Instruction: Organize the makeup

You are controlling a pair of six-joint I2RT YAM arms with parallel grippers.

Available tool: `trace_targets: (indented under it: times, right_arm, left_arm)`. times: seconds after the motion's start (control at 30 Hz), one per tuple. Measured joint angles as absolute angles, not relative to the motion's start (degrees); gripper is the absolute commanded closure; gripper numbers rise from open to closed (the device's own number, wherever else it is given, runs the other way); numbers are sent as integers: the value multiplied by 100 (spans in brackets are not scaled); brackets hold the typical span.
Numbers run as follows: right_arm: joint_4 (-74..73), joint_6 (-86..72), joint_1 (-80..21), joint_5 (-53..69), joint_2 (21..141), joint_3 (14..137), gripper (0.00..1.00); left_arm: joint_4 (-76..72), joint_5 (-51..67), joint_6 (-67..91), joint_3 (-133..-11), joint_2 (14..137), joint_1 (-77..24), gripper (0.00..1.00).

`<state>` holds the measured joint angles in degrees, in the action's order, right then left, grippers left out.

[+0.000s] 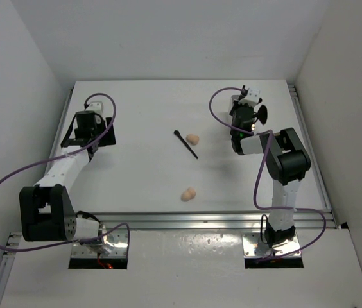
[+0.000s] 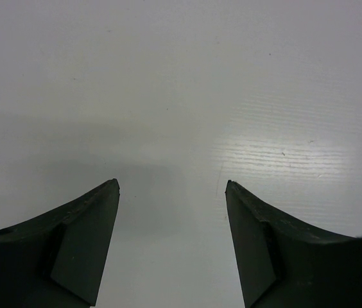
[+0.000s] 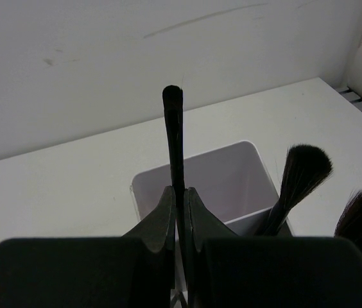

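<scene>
**Right arm grips a brush upright at the table's far side**

Nearest the arm bases, a peach sponge (image 1: pixel 189 194) lies alone on the white table (image 1: pixel 136 186). Farther in, we see a thin black stick (image 1: pixel 186 145) lying flat. Its long axis runs diagonally, with the blunter end toward the far left and the fine end toward the near right. A second peach sponge (image 1: pixel 193 138) sits just beside it, on its right.

On the left, the left arm stretches forward. The left gripper (image 2: pixel 172 183) hangs over bare table, its jaws wide apart with nothing between them.

At the far right, the right arm bends at the elbow and reaches in. The right gripper (image 3: pixel 180 189) is clamped tight on a slim black brush (image 3: pixel 173 128), which it holds upright, the tip pointing up above the fingers. Just beyond it we see the white box (image 3: pixel 232 173), one compartment open toward us. To the right, two fluffy brushes (image 3: pixel 303 168) stand bristles up.
</scene>
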<state>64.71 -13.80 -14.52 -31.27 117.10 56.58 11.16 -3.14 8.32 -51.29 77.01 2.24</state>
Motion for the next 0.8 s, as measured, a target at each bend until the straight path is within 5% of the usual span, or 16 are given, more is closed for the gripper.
trace_targets:
  times: [0.43, 0.8]
  right_arm:
    - [6525, -1542, -1468, -3096, 11721, 5658, 93]
    - [6744, -1649, -1474, -3153, 11627, 5419, 52]
  left_arm:
    - [1131, -270, 781, -5148, 7693, 224, 27]
    - [1135, -266, 670, -5148, 7467, 224, 27]
